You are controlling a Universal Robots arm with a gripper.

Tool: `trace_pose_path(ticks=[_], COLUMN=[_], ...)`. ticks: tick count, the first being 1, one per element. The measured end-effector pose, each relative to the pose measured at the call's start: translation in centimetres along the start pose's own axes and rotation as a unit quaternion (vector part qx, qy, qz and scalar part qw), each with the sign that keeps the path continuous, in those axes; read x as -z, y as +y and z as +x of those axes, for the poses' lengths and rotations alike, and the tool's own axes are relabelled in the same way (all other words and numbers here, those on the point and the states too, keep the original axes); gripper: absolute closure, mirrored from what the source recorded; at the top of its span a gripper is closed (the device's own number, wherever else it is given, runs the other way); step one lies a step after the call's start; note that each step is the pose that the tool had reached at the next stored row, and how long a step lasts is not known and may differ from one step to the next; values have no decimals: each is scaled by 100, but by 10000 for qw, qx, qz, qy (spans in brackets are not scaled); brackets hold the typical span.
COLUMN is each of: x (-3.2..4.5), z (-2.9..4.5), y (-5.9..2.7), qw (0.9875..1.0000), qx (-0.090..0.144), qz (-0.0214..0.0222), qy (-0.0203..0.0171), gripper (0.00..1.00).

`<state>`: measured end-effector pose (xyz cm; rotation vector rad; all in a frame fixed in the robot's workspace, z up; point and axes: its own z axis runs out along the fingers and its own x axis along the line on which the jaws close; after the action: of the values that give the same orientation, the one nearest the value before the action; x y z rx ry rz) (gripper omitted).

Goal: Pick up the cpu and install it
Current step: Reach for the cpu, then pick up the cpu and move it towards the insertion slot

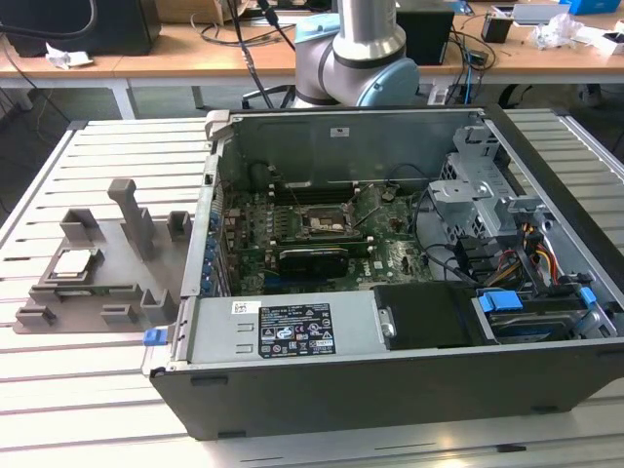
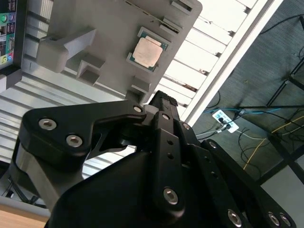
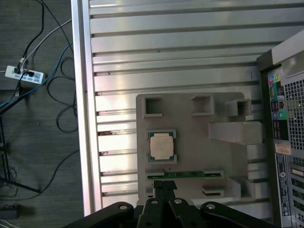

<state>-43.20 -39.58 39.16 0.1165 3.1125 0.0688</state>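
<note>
The cpu [image 1: 74, 261] is a small silvery square chip lying flat in a pocket of the grey fixture tray [image 1: 115, 278], at the exterior view's left beside the open computer case. Both wrist views look down on the cpu [image 3: 161, 146] [image 2: 148, 49] from well above. My gripper [image 3: 164, 184] [image 2: 160, 96] hangs over the tray's edge a little to one side of the chip, not touching it. Its black fingers are shut together with nothing between them. The dark motherboard socket [image 1: 322, 222] sits in the middle of the board inside the case.
A green memory stick [image 3: 185, 175] lies in the tray near the cpu, among raised grey posts [image 1: 132, 210]. The case holds a power supply [image 1: 292, 331] and drive cage [image 1: 468, 195]. The slatted table ends at an edge [image 3: 83, 118] above floor cables and a power strip [image 3: 21, 74].
</note>
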Motion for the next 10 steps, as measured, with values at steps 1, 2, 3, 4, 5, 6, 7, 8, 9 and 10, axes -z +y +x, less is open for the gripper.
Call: trace_pose_path(ticks=[1, 2, 3, 4, 5, 6, 7, 8, 9, 10], x=[0, 0, 0, 0, 0, 0, 0, 0, 0, 0], z=[0, 1, 1, 1, 1, 2, 3, 4, 4, 5], y=[0, 0, 0, 0, 0, 0, 0, 0, 0, 0], qw=[10000, 10000, 10000, 10000, 10000, 10000, 10000, 10000, 10000, 10000], qx=[0, 0, 0, 0, 0, 0, 0, 0, 0, 0], qz=[0, 0, 0, 0, 0, 0, 0, 0, 0, 0], qy=[0, 0, 0, 0, 0, 0, 0, 0, 0, 0], gripper=[89, 89, 89, 89, 89, 89, 89, 83, 76, 64])
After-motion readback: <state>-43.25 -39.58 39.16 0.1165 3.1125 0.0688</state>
